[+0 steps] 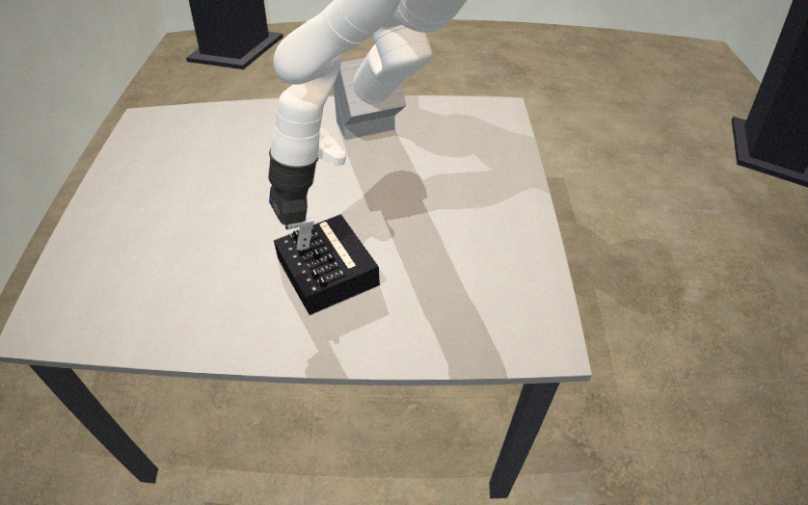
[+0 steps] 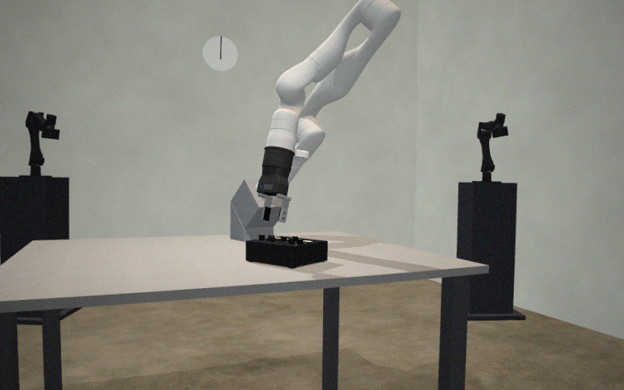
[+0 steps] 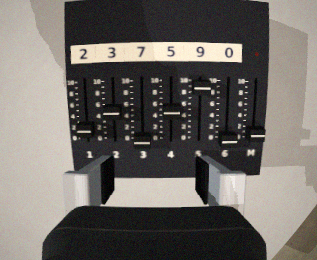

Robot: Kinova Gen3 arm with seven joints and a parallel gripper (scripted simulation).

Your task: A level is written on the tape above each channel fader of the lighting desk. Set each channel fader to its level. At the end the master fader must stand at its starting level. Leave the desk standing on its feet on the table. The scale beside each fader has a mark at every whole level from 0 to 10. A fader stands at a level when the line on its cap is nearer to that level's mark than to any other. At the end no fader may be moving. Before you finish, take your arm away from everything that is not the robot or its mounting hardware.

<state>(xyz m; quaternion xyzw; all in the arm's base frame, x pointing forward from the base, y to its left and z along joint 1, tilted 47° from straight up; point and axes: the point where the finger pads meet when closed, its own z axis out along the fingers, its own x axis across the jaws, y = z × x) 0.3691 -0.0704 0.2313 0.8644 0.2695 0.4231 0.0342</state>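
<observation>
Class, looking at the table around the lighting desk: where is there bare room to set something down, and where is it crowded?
Bare room: the broad stretch of table between the desk and the left edge, the strip along the front edge, and the shadowed right side. Crowded: over the desk, where the open tool hangs, and the far edge around the arm's grey base.
</observation>
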